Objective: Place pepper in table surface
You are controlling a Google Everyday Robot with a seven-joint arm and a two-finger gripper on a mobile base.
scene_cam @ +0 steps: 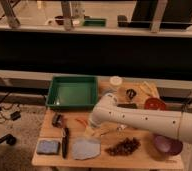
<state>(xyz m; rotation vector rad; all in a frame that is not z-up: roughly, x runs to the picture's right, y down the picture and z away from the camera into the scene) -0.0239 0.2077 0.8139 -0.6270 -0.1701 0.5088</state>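
My claw (93, 131): low over table (48, 132), front-centre, jaws spread, nothing held. Pepper (81, 122): flat on bare wood, just beside my claw, on side toward green tray (71, 92), outside tray. Grey cloth (86, 149): near, in front of claw. Step judged: reaching to grasp, jaws not yet closed. Next move: move toward grey cloth, then close jaws
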